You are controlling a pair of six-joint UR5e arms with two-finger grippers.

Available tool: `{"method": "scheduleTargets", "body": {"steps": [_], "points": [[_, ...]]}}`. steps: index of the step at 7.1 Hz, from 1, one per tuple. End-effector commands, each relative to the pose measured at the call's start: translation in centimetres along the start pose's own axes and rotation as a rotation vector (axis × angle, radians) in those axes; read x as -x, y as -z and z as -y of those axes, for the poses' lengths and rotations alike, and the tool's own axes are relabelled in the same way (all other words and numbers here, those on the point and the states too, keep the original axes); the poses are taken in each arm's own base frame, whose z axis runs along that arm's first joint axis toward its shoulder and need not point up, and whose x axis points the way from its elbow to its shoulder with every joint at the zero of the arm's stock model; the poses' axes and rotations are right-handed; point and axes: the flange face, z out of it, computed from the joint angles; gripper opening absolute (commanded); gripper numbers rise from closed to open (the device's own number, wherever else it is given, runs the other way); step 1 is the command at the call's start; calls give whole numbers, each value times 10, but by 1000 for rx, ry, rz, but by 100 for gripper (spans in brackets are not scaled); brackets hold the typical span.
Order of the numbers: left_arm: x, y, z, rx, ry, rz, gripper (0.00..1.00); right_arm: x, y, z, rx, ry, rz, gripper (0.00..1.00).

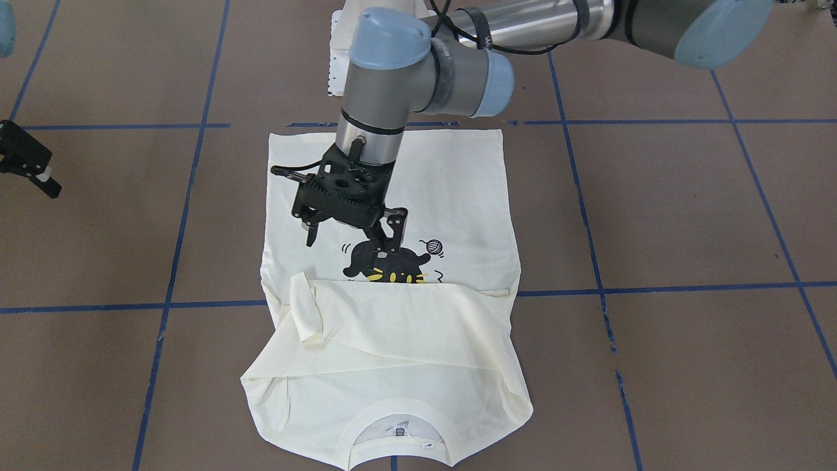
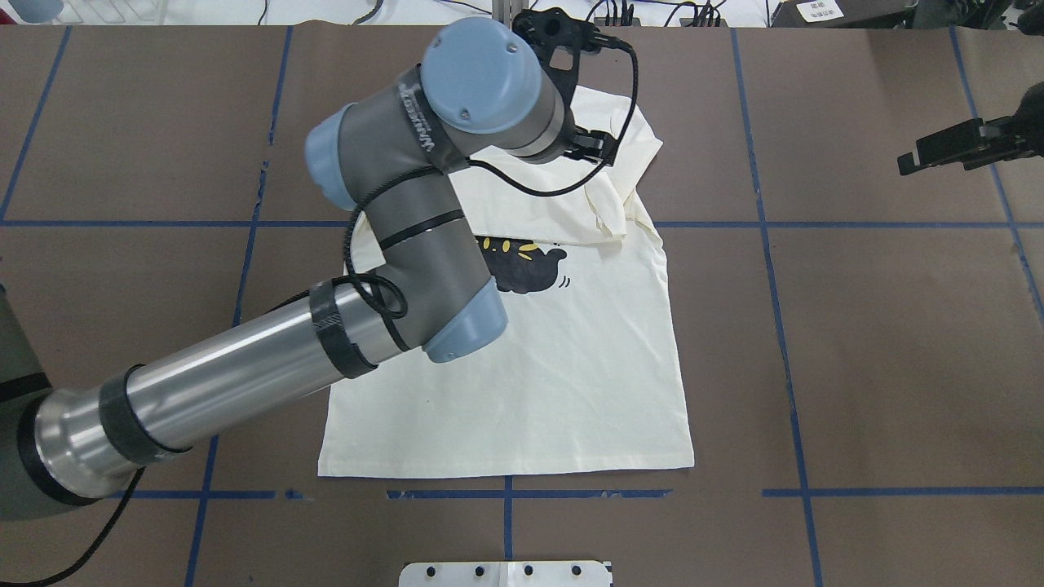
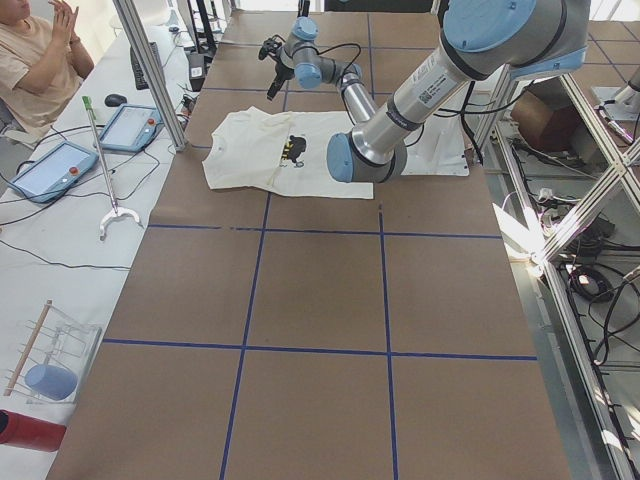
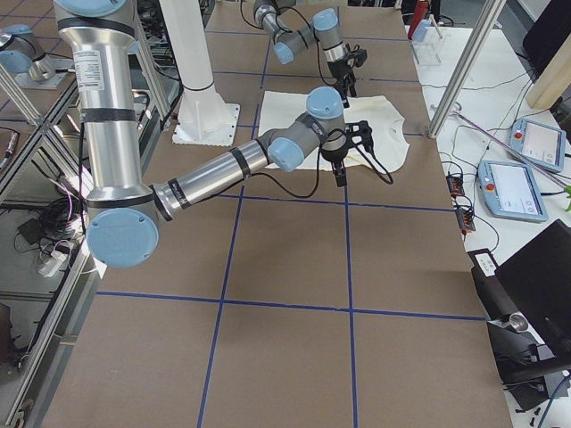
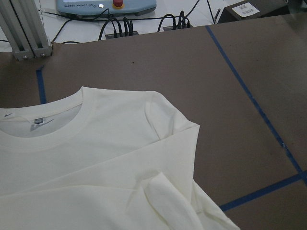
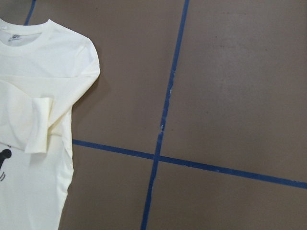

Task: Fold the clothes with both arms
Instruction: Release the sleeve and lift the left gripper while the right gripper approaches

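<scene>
Left hand spread over the T-shirt; right hand well aside, grip unclear

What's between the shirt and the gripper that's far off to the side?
Only bare brown table, crossed by one blue tape line, lies between the right gripper and the shirt. The overhead view shows it.

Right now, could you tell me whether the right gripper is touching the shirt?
Apart. The overhead view shows brown table between the right gripper and the shirt.
</scene>
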Motion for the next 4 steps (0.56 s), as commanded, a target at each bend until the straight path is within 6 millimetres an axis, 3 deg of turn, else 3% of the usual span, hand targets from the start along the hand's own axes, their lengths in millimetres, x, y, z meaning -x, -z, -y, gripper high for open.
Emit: {"method": "scheduleTargets", "body": {"steps": [1,2,3,4], "points": [[91,51,-35,44,-160,76,100,103,-37,26,-10,-34,-55,100],[136,75,-35,28,-247,115,100,161,-54,34,19,-40,-135,100],[175,86,-45,36,-317,151,100,207,-76,35,17,-27,-213,100],[198,90,-47,54,-309,146,100,240,-109,39,15,-38,-242,99]]}}
